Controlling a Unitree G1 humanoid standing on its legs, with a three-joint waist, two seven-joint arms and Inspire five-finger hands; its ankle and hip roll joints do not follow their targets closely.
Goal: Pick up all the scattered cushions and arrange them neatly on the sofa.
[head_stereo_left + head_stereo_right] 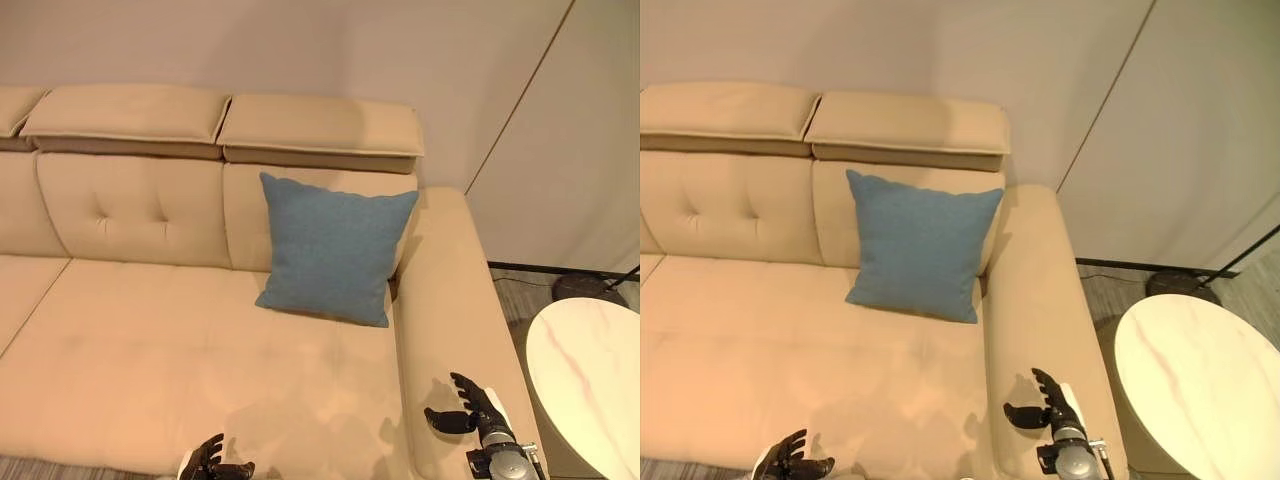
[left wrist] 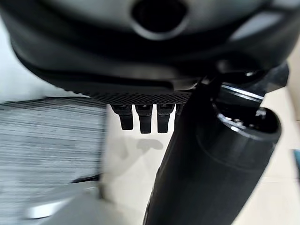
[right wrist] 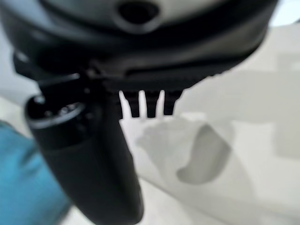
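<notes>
Left eye view: beige sofa (image 1: 150,340) fills the left and centre of the frame, tufted backrest and two headrest pads along the top. One blue cushion (image 1: 333,248) sits centre frame, upright, leaning on the backrest in the corner where the seat meets the sofa's armrest (image 1: 450,290); its lower edge rests on the seat and its right corner is touching or just beside the armrest.

Right hand (image 1: 472,408) at lower right of the frame, over the front end of the armrest. Fingers (image 1: 466,385) spread and relaxed, thumb out to the side, grasping nothing. Right wrist view agrees: fingers (image 3: 146,104) straight, free of any object, pale upholstery past them, blue cushion (image 3: 23,178) at the lower-left edge of that frame.

Left hand (image 1: 218,463) at the bottom edge, left of centre, at the front edge of the seat. Fingers loosely extended, empty. Left wrist view: fingers (image 2: 143,123) straight, holding nothing, beige surface past them and grey striped floor (image 2: 47,145) on the left of that frame.

Round white marble-pattern side table (image 1: 590,370) at lower right of the frame, just beside the armrest. Pale wall (image 1: 300,50) across the top.
</notes>
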